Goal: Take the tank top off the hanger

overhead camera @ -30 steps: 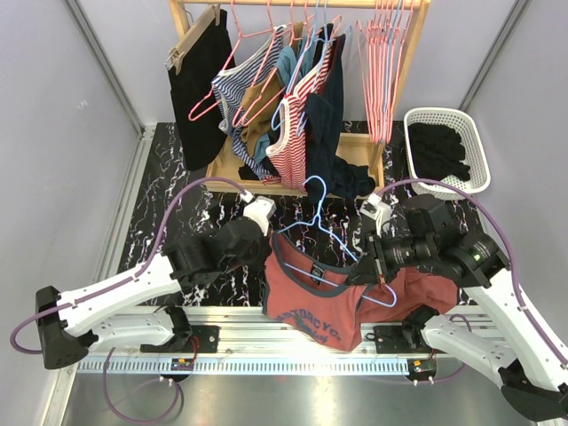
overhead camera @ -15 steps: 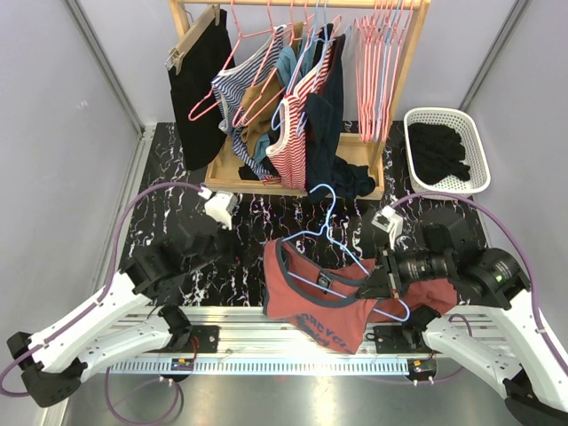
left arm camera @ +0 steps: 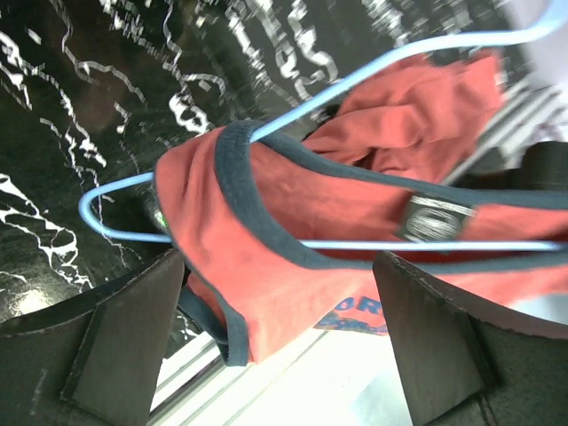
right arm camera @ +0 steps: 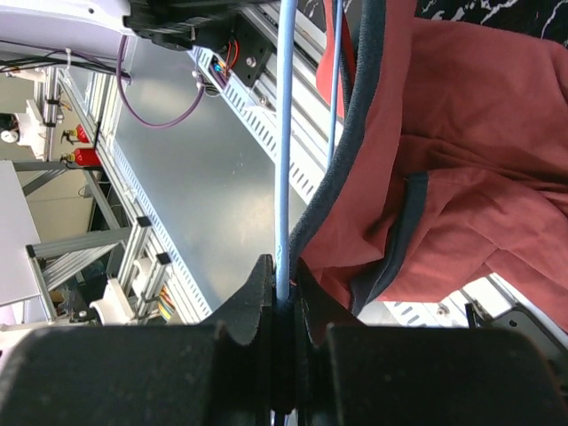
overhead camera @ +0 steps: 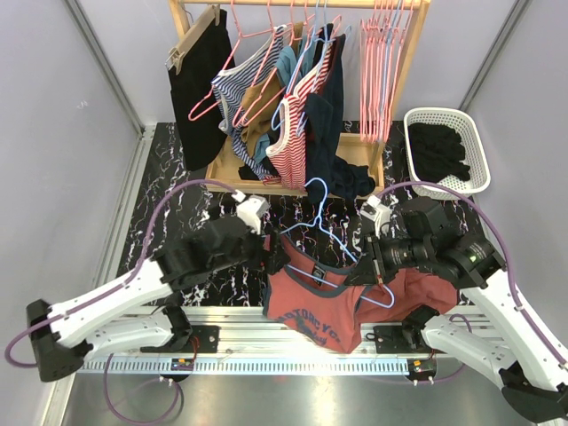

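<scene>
A red tank top (overhead camera: 321,306) with navy trim hangs on a light-blue wire hanger (overhead camera: 325,232) above the table's near edge. My right gripper (overhead camera: 367,272) is shut on the hanger's wire (right arm camera: 286,133), with the red tank top (right arm camera: 461,177) draped mostly left of the right gripper (right arm camera: 284,277). My left gripper (overhead camera: 272,254) is open at the garment's left shoulder. In the left wrist view the tank top (left arm camera: 293,222) and the hanger's rounded end (left arm camera: 93,202) lie beyond the left gripper (left arm camera: 280,297), whose wide-apart fingers (left arm camera: 115,346) hold nothing.
A wooden rack (overhead camera: 297,182) with hung clothes and bare pink hangers (overhead camera: 382,62) stands at the back. A white basket (overhead camera: 477,151) of black garments sits at the back right. An aluminium rail (overhead camera: 266,342) runs along the near edge of the black marbled table (overhead camera: 177,191).
My left gripper opened, pulled back to the left, then came back to the tank top's left shoulder. The right gripper and hanger dipped toward the near edge and rose again.
</scene>
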You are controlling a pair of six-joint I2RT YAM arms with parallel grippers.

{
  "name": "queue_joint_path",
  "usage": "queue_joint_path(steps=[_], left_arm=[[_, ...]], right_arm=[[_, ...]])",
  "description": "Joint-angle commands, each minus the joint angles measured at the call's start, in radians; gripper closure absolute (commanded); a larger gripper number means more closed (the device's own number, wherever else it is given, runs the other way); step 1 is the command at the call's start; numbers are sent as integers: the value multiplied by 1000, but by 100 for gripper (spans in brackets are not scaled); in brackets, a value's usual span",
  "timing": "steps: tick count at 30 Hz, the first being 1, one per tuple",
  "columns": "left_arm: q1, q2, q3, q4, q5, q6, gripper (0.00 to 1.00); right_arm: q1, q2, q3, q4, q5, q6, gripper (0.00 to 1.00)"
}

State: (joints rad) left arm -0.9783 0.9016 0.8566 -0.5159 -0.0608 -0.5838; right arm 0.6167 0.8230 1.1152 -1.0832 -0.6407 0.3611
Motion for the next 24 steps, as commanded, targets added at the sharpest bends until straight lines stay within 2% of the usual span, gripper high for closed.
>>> queue_joint_path(steps=[1,5,8,9,11,13,17,24], left_arm=[[-11,80,41,54,-79,10,11],[-11,143,74,34,-140,39,19],[-11,168,84,31,-151,50,40],[-11,171,88,24,-152,49,64],[-11,161,90,14,-163,49,86],[-11,142,93,-24,-197,45,100],[1,93,84,-102,-257,58,100],[231,-71,16,-176,-175,119,100]], right_arm=[[9,-16,12,74,-27,13,100],[11,-35,3,78,-48,19,100],[9,-51,-2,72,-53,22,100],[9,-53,-2,68,-48,15,100],[9,-61,0,40,-28,9,100],[9,-68,-3,28,-22,1,100],[9,-88,-14,-15,-34,-11,100],[9,-143,0,-72,-188,-67,100]])
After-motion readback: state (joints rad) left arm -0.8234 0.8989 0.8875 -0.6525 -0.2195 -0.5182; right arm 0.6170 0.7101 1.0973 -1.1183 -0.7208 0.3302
